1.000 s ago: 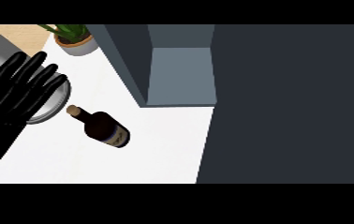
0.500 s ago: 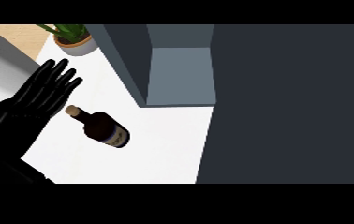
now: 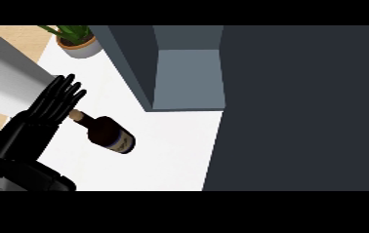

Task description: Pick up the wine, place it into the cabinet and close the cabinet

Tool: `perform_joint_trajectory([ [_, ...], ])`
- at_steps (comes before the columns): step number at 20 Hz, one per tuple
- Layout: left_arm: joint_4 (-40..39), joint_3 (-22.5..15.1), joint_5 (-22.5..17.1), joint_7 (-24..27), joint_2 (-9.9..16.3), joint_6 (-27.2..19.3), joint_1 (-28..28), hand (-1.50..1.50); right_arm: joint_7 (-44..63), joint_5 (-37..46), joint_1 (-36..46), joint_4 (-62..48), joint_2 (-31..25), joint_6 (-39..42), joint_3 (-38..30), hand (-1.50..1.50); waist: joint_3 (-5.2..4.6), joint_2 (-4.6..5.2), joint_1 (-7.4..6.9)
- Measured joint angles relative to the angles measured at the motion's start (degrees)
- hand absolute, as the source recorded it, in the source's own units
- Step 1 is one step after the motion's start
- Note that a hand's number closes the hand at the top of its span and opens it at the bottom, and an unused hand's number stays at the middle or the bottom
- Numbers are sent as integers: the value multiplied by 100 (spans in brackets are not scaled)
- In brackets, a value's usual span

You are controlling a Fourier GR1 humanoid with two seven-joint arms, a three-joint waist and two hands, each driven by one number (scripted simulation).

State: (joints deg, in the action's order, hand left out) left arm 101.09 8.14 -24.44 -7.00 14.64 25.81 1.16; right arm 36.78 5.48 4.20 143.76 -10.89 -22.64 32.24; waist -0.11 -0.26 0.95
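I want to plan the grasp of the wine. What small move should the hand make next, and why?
Probably slide the left hand a little toward the body of the wine bottle and curl round it. The hand is open, its straight fingers just beside the cork end, and the bottle lies on the white counter, not yet held.

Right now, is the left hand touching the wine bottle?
Cannot tell. In the head view the left hand's straight fingers overlap the wine bottle's cork end, but the steep angle hides any contact or gap.

The left hand has slid in — now beside the wine bottle's neck.
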Motion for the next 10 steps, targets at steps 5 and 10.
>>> perform_joint_trajectory([
  [5,-616,49,400,569,-45,212,-65,-150,82,26,92,14,-156,-136,45,-150,-1,-2,17],
  [10,-1142,104,624,959,24,463,-75,-150,175,78,257,-3,-211,-343,210,-150,0,-4,10],
])
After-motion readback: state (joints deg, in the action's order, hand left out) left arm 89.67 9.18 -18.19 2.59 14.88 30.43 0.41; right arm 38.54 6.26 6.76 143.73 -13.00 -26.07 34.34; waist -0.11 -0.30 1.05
